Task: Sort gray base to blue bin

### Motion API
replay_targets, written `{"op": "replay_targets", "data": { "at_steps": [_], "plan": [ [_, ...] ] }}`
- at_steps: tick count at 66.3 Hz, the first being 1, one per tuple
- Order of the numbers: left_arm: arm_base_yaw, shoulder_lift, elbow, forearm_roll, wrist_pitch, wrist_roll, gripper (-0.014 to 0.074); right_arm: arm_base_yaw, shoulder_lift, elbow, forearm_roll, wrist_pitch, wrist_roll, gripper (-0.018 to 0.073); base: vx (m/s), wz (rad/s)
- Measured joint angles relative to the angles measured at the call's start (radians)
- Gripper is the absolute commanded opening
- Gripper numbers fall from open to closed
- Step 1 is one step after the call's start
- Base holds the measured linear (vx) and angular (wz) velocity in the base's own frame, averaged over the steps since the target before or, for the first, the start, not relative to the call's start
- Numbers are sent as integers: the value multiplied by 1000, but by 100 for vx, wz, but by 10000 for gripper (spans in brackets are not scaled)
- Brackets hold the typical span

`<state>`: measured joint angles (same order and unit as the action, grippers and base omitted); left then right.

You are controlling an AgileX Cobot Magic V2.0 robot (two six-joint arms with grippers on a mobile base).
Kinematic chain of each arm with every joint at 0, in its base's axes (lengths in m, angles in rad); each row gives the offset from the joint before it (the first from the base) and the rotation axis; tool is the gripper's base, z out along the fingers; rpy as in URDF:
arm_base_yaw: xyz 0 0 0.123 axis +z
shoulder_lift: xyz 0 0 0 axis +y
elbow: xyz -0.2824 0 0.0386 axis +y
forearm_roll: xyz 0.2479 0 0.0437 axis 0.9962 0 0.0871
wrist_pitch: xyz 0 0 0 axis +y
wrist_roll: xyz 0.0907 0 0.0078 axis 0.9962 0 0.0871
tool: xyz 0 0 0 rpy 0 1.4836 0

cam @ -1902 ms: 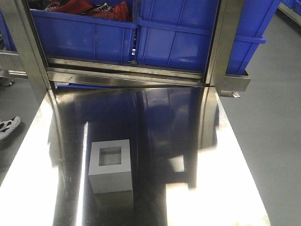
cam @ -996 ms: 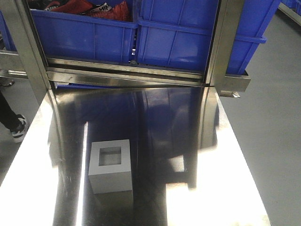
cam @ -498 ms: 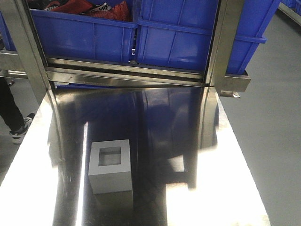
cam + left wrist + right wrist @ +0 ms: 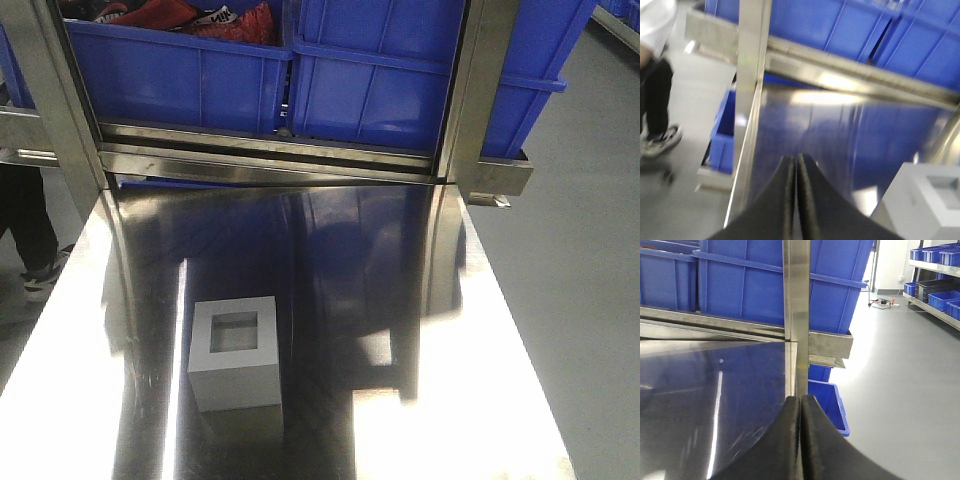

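The gray base (image 4: 235,355) stands on the shiny steel table (image 4: 450,400) at the front left, its square recess facing up. It also shows at the lower right of the left wrist view, gray base (image 4: 927,205). Two blue bins sit on the rack behind the table. The left blue bin (image 4: 175,75) holds red things, and the right blue bin (image 4: 400,85) is taller. My left gripper (image 4: 795,159) is shut on nothing, left of the block and apart from it. My right gripper (image 4: 800,399) is shut and empty at the table's right edge. Neither gripper shows in the front view.
Steel rack posts (image 4: 470,90) (image 4: 55,100) rise at the table's far corners, joined by a cross rail (image 4: 270,150). A person's legs (image 4: 30,225) stand on the floor at the left. A small blue bin (image 4: 827,400) sits on the floor under the rack's right side.
The person at the left has stepped nearer the table. The gray base has not moved.
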<state>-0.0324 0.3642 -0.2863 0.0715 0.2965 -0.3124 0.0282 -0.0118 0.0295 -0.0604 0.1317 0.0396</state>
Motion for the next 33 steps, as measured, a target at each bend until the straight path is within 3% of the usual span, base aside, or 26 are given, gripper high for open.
{"op": "replay_targets", "data": {
  "at_steps": [17,33],
  "plan": [
    [0,170,-262,-20,251,94,-6,0,0,0,0,0,0,-9,0,0],
    [0,328,-448,-217,554,365,-6,0,0,0,0,0,0,-9,0,0]
  ]
}}
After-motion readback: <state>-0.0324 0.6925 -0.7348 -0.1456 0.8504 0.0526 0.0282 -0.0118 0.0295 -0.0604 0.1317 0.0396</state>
